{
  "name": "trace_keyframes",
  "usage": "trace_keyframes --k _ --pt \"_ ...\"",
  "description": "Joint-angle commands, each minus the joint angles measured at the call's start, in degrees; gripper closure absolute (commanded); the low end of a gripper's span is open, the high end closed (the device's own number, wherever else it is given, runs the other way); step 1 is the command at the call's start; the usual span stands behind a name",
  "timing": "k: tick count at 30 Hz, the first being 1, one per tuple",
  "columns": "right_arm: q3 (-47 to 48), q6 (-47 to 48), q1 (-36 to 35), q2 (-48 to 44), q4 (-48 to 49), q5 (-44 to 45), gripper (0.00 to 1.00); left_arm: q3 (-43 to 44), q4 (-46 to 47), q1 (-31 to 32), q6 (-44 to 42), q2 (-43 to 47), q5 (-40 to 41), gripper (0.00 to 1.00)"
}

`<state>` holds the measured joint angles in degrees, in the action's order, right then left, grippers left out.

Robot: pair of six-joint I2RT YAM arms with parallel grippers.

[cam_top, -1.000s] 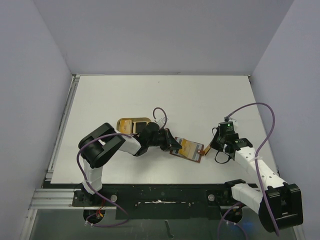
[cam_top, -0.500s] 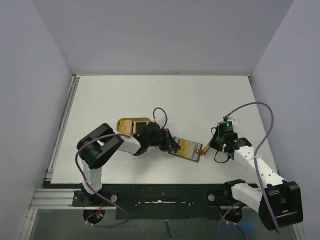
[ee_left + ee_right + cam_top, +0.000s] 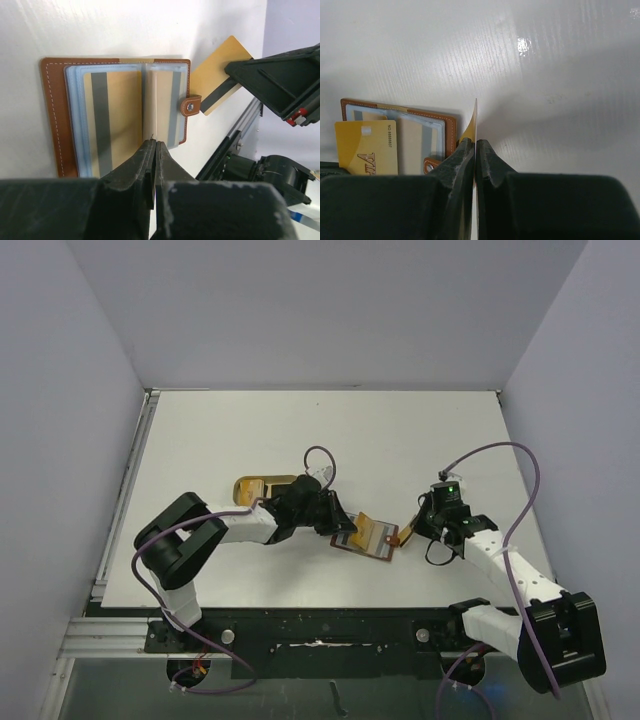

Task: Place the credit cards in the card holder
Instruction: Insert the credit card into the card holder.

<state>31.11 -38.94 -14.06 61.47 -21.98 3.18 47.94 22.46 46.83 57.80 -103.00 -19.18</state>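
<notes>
Seemingly upright card (image 3: 215,82), right tool (image 3: 475,145)

robot lab cell, white table (image 3: 250,430), bare lilac walls (image 3: 300,310), aluminium frame (image 3: 100,640)

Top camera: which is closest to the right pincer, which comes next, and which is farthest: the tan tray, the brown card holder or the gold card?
From the right pincer:
1. gold card: pinched in the pincer itself.
2. card holder: lying open just to the pincer's left.
3. tan tray: much farther left, toward the back of the table.
</notes>
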Motion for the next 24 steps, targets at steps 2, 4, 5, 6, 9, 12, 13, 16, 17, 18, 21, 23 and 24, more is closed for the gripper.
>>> trace_keyframes --k 2,4,5,6,9,12,13,16,17,18,21,23,24 --pt "-0.6 2.6 -0.7 1.8 2.8 0.2 1.0 3.7 -6.4 -0.2 -4.2 3.7 3.4 1.0" --pt "-0.7 2.8 -0.7 2.3 3.3 0.2 1.0 3.3 -6.5 -0.5 -3.9 3.9 3.5 1.0" --pt "-0.7 2.8 -0.7 2.5 3.5 0.2 1.0 3.2 -6.5 -0.6 -3.8 3.9 3.4 1.0" --pt "-0.7 2.8 -0.7 2.8 3.6 0.2 1.0 3.1 -6.6 -0.8 -3.8 3.8 3.3 1.0" --pt "-0.8 2.9 -0.8 3.2 4.1 0.2 1.0 2.7 -6.4 -1.2 -3.7 3.8 2.9 1.0" --pt "-0.8 3.0 -0.8 3.6 4.2 0.2 1.0 2.4 -5.9 -1.5 -3.7 3.7 2.3 1.0" --pt "-0.8 3.0 -0.8 3.7 4.3 0.2 1.0 2.4 -5.8 -1.6 -3.7 3.6 2.2 1.0" --pt "-0.8 3.0 -0.9 3.9 4.5 0.1 1.0 2.3 -5.9 -1.7 -3.5 3.4 2.1 1.0" --pt "-0.8 3.0 -0.9 4.0 4.5 0.1 1.0 2.2 -5.7 -1.7 -3.5 3.4 2.0 1.0" --pt "-0.8 3.0 -1.0 4.1 4.6 0.1 1.0 2.2 -5.6 -1.7 -3.5 3.2 1.8 1.0" --pt "-0.8 3.0 -1.1 4.3 4.7 0.1 1.0 1.7 -3.4 -1.9 -3.0 2.5 0.2 1.0" --pt "-0.8 3.0 -1.1 4.5 4.7 0.1 1.0 1.2 -2.0 -1.8 -2.7 2.2 -0.7 1.0" --pt "-0.9 3.0 -1.1 4.6 4.8 0.1 1.0 1.2 -1.5 -1.8 -2.6 2.0 -1.1 1.0"
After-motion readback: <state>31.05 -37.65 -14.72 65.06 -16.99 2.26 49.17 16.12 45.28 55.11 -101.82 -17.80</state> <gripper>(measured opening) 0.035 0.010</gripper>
